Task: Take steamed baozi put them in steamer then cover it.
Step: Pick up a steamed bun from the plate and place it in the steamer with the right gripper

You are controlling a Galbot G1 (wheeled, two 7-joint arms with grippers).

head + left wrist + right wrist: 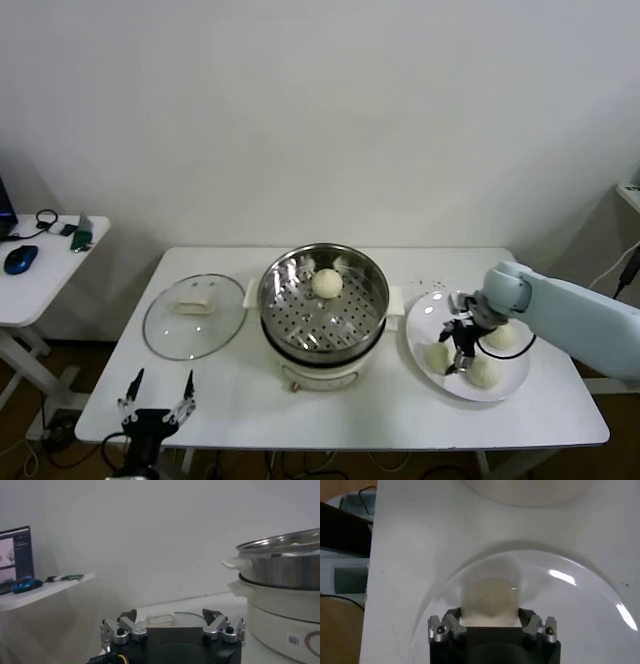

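The steamer point(323, 305) stands mid-table with one baozi point(327, 283) on its perforated tray. The white plate point(425, 320) to its right holds three baozi point(438, 356). My right gripper point(460, 348) hangs low over the plate, open, with its fingers on either side of one baozi point(489, 597) in the right wrist view, my right gripper point(489, 616) not closed on it. The glass cover point(195, 318) lies flat on the table left of the steamer. My left gripper point(157, 396) is open and empty at the table's front left edge; its wrist view shows the cover point(161, 619) and steamer point(285, 565).
A small white side table point(40, 280) stands at the far left with a blue mouse point(20, 259) and cables on it. A white wall runs behind the table. The plate sits close to the steamer's right handle point(396, 299).
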